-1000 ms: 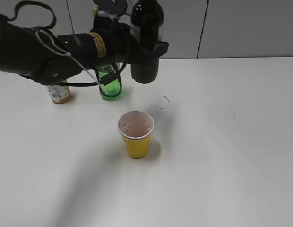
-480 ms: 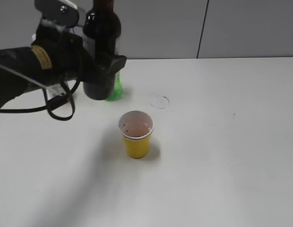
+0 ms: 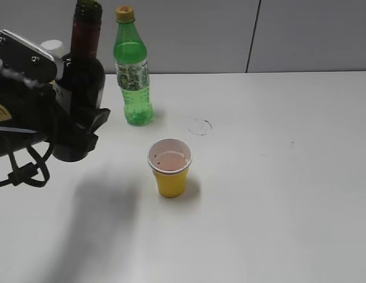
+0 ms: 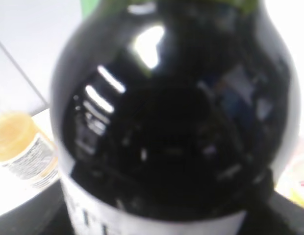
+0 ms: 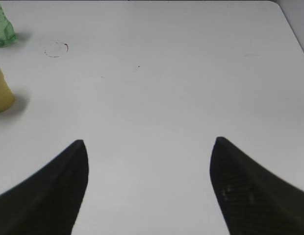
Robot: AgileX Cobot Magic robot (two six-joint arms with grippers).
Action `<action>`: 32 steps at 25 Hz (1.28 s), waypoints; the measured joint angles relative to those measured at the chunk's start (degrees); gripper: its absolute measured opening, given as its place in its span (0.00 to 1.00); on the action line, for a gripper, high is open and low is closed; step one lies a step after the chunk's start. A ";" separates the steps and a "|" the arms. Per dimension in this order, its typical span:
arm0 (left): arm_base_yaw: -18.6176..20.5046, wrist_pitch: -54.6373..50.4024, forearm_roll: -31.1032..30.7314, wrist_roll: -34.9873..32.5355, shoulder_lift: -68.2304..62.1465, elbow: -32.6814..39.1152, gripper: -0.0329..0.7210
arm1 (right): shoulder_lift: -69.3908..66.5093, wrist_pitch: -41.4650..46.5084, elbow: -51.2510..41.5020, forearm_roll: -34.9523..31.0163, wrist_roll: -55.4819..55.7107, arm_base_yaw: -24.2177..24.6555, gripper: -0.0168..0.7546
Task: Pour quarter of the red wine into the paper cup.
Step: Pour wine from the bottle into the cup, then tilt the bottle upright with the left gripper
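My left gripper (image 3: 77,132) is shut on the dark glass wine bottle (image 3: 84,76), which stands upright with its red foil neck up, at the left of the table. The bottle fills the left wrist view (image 4: 171,112), with its white label at the bottom. The yellow paper cup (image 3: 170,168) stands in the middle of the table, to the right of the bottle, with a little reddish liquid in its whitish inside. Its edge shows in the right wrist view (image 5: 1,90). My right gripper (image 5: 148,147) is open and empty above bare table.
A green plastic bottle (image 3: 133,73) stands behind the cup, next to the wine bottle. An orange juice bottle (image 4: 22,147) with a white cap (image 3: 52,47) stands behind the left arm. A faint ring stain (image 3: 199,126) marks the white table (image 3: 277,194).
My left arm has carried the wine bottle from above and behind the cup to the left and lower, away from the cup. The green bottle is uncovered now.
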State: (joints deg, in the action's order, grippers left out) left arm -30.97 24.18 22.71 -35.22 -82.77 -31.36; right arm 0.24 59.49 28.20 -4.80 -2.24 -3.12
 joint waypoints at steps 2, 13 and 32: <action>0.00 -0.20 5.67 -6.19 0.11 0.17 0.77 | 0.00 0.00 0.00 0.00 0.00 0.00 0.78; -3.79 4.79 29.48 -40.07 0.21 0.16 0.77 | 0.00 0.00 0.00 0.00 0.00 0.00 0.78; -12.31 24.18 44.95 -62.10 -9.67 0.16 0.77 | 0.00 0.00 0.00 0.00 0.00 0.00 0.78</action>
State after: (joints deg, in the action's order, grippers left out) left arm -43.28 48.36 67.66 -97.32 -92.45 -31.19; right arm 0.24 59.49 28.20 -4.80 -2.24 -3.12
